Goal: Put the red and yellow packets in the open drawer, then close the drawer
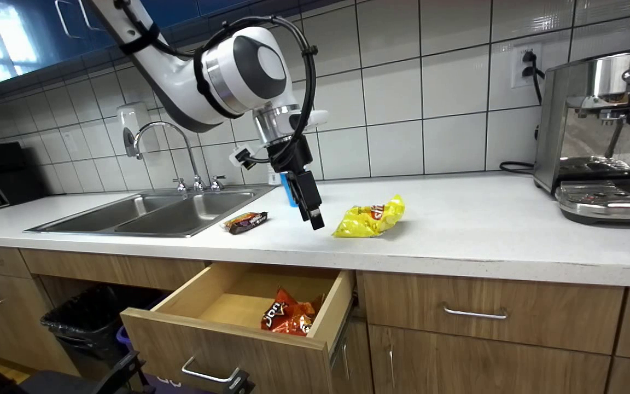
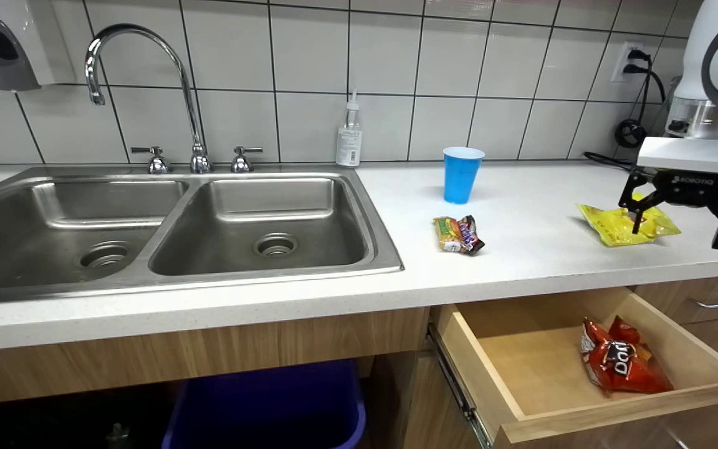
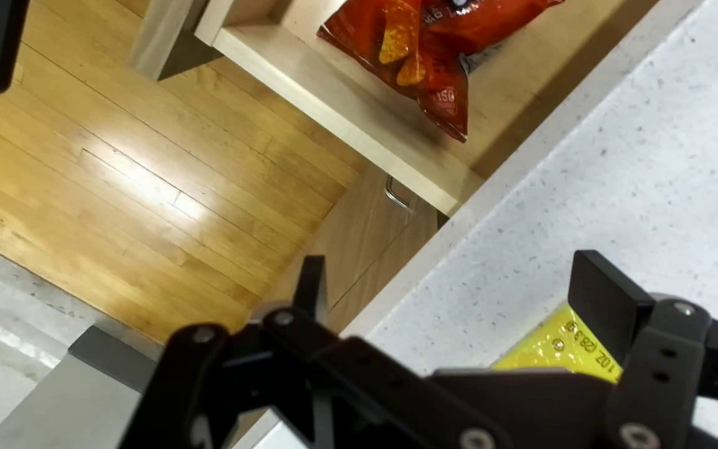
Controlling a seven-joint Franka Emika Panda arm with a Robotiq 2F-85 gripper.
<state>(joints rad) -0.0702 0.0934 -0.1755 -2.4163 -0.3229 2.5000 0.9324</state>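
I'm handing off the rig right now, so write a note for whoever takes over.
Gripper: open, holding nothing; it hangs near the front edge of the counter.
Red packet: inside the drawer, which stands open.
Yellow packet: lying on the counter, not gripped.
Done: the red packet is in.
Left: pick up the yellow packet, put it in the drawer, then close the drawer.

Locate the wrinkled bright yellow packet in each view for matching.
In an exterior view: wrinkled yellow packet, right of centre, on white countertop.
In an exterior view: yellow packet, right side, partly behind one of the black fingers.
In the wrist view: yellow packet, lower right, partly hidden.
Shared landmark: glossy red-orange packet inside the open wooden drawer.
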